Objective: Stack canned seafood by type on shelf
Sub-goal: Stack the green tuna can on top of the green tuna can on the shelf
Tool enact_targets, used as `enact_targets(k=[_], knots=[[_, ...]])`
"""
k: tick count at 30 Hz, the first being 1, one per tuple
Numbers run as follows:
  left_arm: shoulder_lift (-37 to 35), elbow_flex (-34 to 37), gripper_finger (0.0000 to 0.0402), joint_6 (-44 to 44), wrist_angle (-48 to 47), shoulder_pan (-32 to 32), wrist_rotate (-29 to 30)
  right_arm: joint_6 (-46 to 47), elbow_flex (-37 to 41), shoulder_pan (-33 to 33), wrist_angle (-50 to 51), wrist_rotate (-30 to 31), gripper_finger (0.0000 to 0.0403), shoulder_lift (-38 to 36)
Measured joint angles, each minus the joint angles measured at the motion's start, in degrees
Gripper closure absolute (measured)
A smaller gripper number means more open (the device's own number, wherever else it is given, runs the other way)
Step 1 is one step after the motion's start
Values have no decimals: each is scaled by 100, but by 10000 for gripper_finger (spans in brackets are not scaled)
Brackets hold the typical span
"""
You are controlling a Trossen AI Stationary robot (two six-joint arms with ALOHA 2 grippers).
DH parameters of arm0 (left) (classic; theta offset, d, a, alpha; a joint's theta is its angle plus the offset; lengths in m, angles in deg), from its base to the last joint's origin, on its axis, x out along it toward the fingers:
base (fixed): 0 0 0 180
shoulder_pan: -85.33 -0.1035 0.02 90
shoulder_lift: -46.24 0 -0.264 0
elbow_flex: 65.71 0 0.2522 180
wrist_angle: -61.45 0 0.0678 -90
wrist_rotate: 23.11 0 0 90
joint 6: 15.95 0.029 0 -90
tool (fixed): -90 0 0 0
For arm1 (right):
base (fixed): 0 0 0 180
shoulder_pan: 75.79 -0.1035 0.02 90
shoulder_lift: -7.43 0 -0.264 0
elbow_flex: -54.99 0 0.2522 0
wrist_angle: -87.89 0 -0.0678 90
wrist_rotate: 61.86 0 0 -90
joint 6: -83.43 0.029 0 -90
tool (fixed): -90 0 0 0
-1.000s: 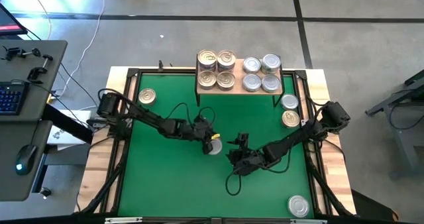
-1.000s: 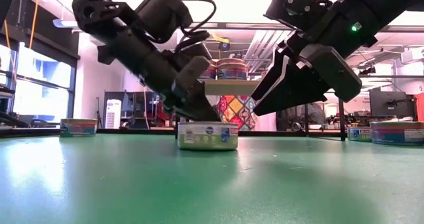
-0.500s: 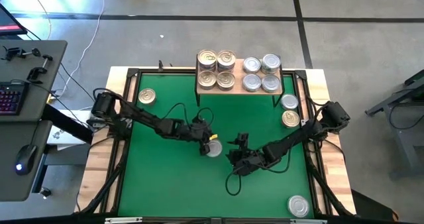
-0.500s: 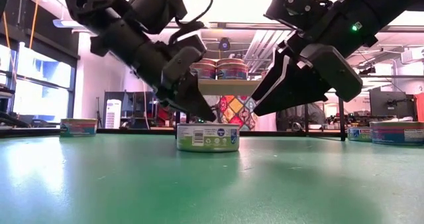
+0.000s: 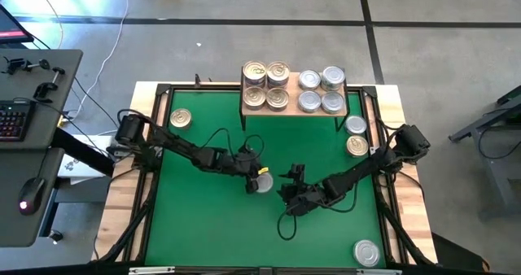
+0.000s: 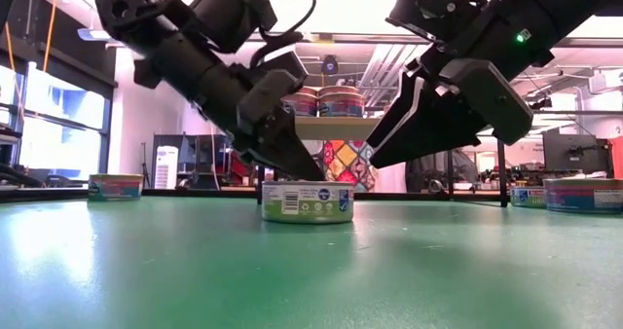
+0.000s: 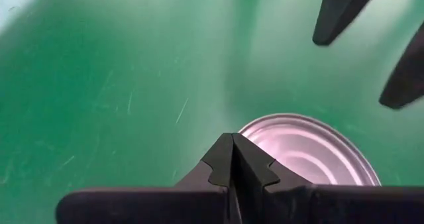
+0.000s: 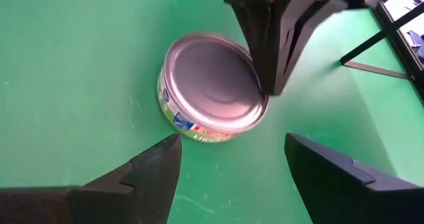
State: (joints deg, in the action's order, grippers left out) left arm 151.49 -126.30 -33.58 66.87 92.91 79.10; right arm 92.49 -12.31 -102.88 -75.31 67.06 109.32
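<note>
A silver-lidded can point(image 5: 263, 182) point(image 6: 307, 201) point(image 8: 209, 85) stands flat on its base in the middle of the green mat. My left gripper point(image 5: 254, 176) point(image 6: 302, 171) point(image 7: 232, 144) is shut, its tips at the can's lid on the left side. My right gripper point(image 5: 286, 187) point(image 6: 384, 159) point(image 8: 232, 171) is open, raised off the mat just right of the can, its fingers slanting toward it. The wooden shelf point(image 5: 293, 112) point(image 6: 336, 127) at the far edge carries golden-lidded cans point(image 5: 266, 85) on its left and silver-lidded cans point(image 5: 320, 90) on its right. My left gripper comes slanting down from the table's left with its fingers shut. Its fingertips point(image 8: 268, 85) stand at the rim of the can's lid point(image 7: 265, 128) on the side facing the left arm. Whether they touch the lid, I cannot tell. The can sits flat on the mat.
Loose cans sit on the mat: a golden one point(image 5: 181, 118) at the far left, a silver one point(image 5: 356, 126) and a golden one point(image 5: 356, 146) at the right edge, a silver one point(image 5: 366, 252) at the near right corner. A black frame point(image 5: 155, 145) borders the mat.
My left gripper rose a little off the can, tipped, then came back down to the lid's rim, staying shut. The can turned slightly on the mat, its label showing a different face in the low view. My right gripper stayed open beside it.
</note>
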Motion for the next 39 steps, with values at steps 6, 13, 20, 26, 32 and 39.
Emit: enact_targets(k=[6, 13, 20, 26, 32, 39], knots=[[382, -15, 402, -24, 457, 0, 44, -28, 0, 7, -122, -155, 140, 0], [535, -9, 402, 16, 603, -9, 25, -393, 0, 124, -398, -506, 140, 45], [546, 4, 402, 88, 761, -7, -2, -1406, 0, 317, -980, -786, 140, 282], [548, 6, 402, 85, 756, -67, -29, -2334, 0, 263, -1503, -736, 140, 761], [552, 6, 402, 76, 704, -170, -190, -2557, -4, 219, -1834, 330, 140, 1122], [553, 13, 402, -14, 695, -232, -280, -2567, -2, 259, -2373, 679, 141, 1240]])
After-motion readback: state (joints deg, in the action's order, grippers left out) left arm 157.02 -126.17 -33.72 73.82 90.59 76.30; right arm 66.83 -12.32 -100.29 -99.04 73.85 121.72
